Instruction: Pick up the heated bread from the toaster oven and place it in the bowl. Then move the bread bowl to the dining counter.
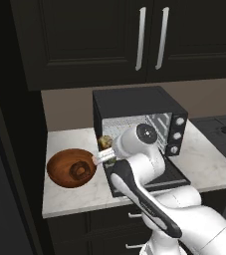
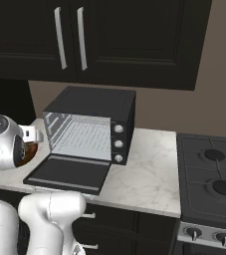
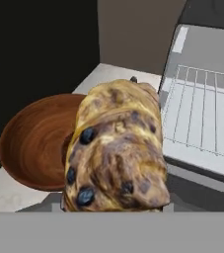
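Holding the bread (image 3: 116,153) close to our hand camera, our gripper (image 1: 106,152) is clenched on it: the tan loaf with dark spots covers the centre of the hand view, and our fingertips are hidden behind it. In the left base view the bread (image 1: 104,143) shows as a small tan lump at the end of our arm, left of centre, just off the left front corner of the oven (image 1: 139,124) and up and to the right of the bowl (image 1: 70,168).

The bowl sits on the marble worktop (image 1: 79,191) in the lower left of that view, apart from the oven, with a darker patch in its middle. In the hand view the bowl (image 3: 34,141) lies at the left, partly behind the bread, and the wire rack (image 3: 202,113) fills the right side.

The oven door (image 2: 67,174) is dropped flat onto the worktop in the right base view, lower left of centre, and three knobs (image 2: 118,143) run down the oven's right face. A stove (image 2: 211,184) stands at the right edge, and dark cabinets (image 2: 84,35) with two silver handles span the top.
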Robot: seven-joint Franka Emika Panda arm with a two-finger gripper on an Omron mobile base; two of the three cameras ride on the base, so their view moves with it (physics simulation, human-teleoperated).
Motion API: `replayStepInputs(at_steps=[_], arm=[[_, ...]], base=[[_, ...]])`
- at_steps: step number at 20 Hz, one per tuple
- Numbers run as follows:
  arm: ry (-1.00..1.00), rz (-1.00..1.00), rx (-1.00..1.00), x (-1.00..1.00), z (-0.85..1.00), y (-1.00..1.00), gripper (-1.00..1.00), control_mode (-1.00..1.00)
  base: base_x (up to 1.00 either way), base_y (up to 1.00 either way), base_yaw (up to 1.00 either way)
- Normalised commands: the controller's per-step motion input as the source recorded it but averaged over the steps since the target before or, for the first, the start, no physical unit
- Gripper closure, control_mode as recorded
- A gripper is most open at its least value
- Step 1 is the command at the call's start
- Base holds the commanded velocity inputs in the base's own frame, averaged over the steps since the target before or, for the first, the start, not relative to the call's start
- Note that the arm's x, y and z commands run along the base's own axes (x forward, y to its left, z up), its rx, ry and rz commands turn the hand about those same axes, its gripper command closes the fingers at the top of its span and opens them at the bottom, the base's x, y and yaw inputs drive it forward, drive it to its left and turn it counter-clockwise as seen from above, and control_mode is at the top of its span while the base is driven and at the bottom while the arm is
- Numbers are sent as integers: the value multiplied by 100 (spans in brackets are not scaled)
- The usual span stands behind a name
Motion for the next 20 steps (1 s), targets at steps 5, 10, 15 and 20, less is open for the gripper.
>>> replayStepInputs(at_steps=[5,10,15,20], arm=[[2,11,-10,7,-17,98,100,-100],[-1,1,-6,39,-19,74,100,-100],[0,0,-2,57,-31,57,100,-100],[13,0,-3,60,-50,28,-100,-100]], base=[[0,0,0],[0,0,0],[0,0,0],[0,0,0]])
